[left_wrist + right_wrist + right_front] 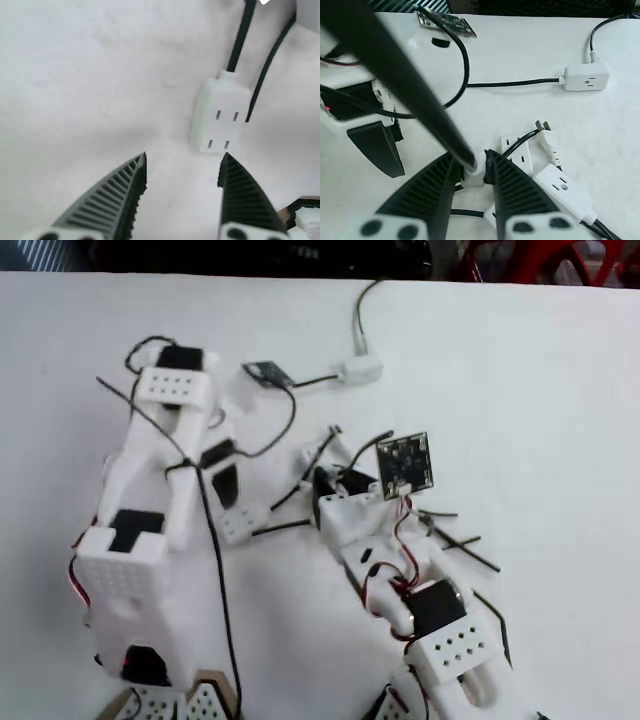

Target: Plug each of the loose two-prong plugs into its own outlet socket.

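In the left wrist view my left gripper (182,172) is open, hovering just short of a white outlet socket (219,117) that lies flat with its slots up and a black cord at its far end. From above, that socket (240,524) lies below the left gripper (225,485). My right gripper (474,170) is shut on a white plug body (475,176) with a thick black cord running off it. Beyond it lie a loose two-prong plug (546,139) and two white sockets (522,156) (565,187). From above, the right gripper (322,492) sits mid-table.
A third white socket (585,77) on a black cord lies farther back, also seen from above (358,369). A small circuit board (266,373) and loose black wires (455,535) lie around the arms. The left arm's black finger (376,144) is close by.
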Tool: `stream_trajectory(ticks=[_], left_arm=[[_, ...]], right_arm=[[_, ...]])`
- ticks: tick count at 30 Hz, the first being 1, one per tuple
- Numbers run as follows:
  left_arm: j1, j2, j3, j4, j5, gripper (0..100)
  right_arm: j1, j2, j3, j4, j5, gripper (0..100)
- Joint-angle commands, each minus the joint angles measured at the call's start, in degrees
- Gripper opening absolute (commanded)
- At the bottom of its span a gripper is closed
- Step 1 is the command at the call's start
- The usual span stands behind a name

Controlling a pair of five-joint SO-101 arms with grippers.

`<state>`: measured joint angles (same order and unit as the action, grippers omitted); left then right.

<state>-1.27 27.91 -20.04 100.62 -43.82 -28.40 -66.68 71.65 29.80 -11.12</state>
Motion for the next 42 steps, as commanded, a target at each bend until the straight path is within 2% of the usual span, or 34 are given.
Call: stream_trajectory(ticks=[1, 7, 15, 17, 19, 25, 31, 37, 42], left_arm=[[-3.2, -4.0, -5.0, 0.9, 0.9, 24], [-7.5, -6.1, -6.2, 0.7, 1.1, 20], [-8.6, -22.4, 4.1, -1.6, 1.1, 18], [-8.7, -26.8, 9.2, -4.6, 2.0, 18], [-8.7, -31.0, 15.3, -8.7, 6.2, 18], [-14.1, -44.5, 34.5, -24.3, 16.6, 18], [-18.9, -56.2, 54.8, -37.1, 26.8, 18], [-19.0, -65.2, 70.3, -45.8, 33.8, 18], [-19.0, -71.4, 78.4, -52.0, 34.5, 18]], right_arm=[[0.3, -1.0, -0.7, -1.0, 0.0, 1.7], [0.1, -1.0, -0.7, -1.0, 0.0, 1.7], [0.0, -1.0, -0.7, -1.0, 0.0, 1.7], [0.0, -1.0, -0.7, -1.0, 0.0, 1.7], [0.0, -1.0, -0.6, -1.0, 0.0, 1.7], [-0.2, -0.9, -0.4, -0.9, 0.0, 1.7], [-5.4, -0.9, -1.8, 2.2, 0.1, 1.7], [-8.4, 0.1, -9.7, 10.7, 0.1, 1.7], [-13.5, 11.2, -17.7, 13.8, 0.2, 1.7]])
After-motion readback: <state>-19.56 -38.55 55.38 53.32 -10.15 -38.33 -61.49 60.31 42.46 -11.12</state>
